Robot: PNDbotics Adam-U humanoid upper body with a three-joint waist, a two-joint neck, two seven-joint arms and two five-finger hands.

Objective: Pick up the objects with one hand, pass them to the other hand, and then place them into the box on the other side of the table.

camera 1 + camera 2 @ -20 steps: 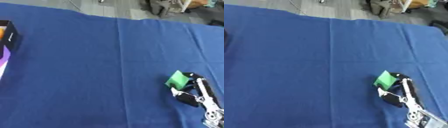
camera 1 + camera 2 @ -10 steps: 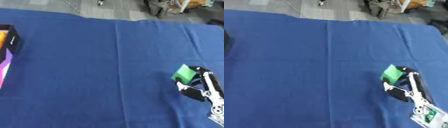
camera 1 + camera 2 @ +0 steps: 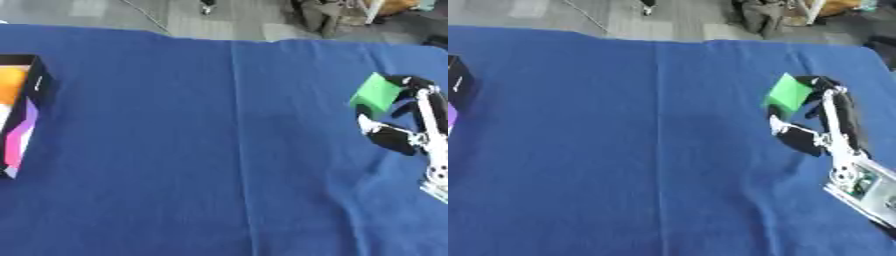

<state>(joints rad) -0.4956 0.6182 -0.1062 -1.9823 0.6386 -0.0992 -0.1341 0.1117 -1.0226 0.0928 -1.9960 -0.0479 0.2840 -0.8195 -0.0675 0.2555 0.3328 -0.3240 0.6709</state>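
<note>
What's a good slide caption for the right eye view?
Right hand grips a green block above the blue tablecloth.

Only the right hand (image 3: 820, 127) in view, with a short length of forearm (image 3: 866, 186) behind it. Slim black fingers (image 3: 843, 111) over pale silver-white links, each one long, narrow and gently bowed, dark at the tip. Thumb (image 3: 796, 137) shorter and thicker: black pad with a white band near the end. Palm a mix of silver metal and black covers, small round joints showing as lighter spots. Wrist made of a silver block with a round dark fitting in its middle. Forearm boxy and light grey, with a green patch, perhaps a board, and dark edges. Finer detail such as screws or cables too blurred to make out.
</note>
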